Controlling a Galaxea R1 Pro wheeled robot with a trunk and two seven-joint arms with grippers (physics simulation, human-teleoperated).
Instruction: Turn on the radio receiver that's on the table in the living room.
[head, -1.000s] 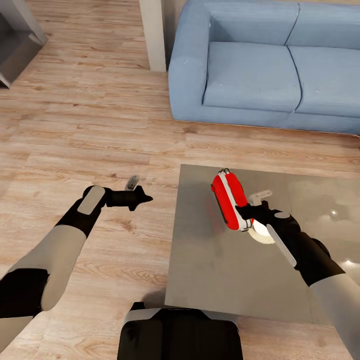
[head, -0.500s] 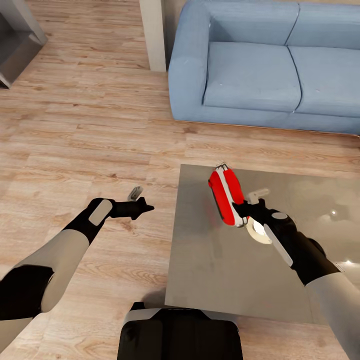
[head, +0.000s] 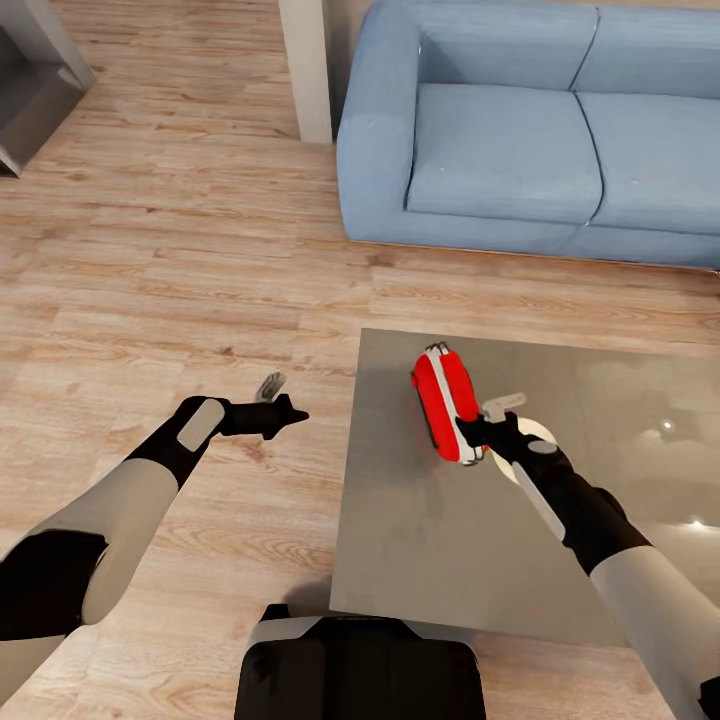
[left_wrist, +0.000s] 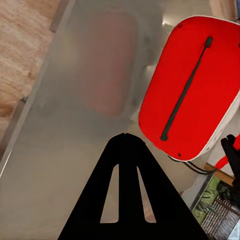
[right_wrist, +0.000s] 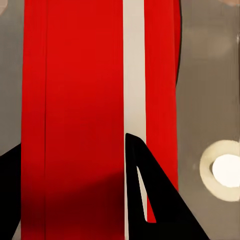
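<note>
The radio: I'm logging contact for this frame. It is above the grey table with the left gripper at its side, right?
Not the left. The head view shows the right gripper at the side of the radio, which it holds above the grey table; the left gripper is over the wooden floor.

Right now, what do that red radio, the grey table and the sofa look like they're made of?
The radio receiver looks like smooth red plastic with white trim: even colour, soft sheen. The table seems polished stone or glass: cloudy grey, mirroring the radio and lights. The sofa looks like matte blue fabric, with seams and no shine.
</note>
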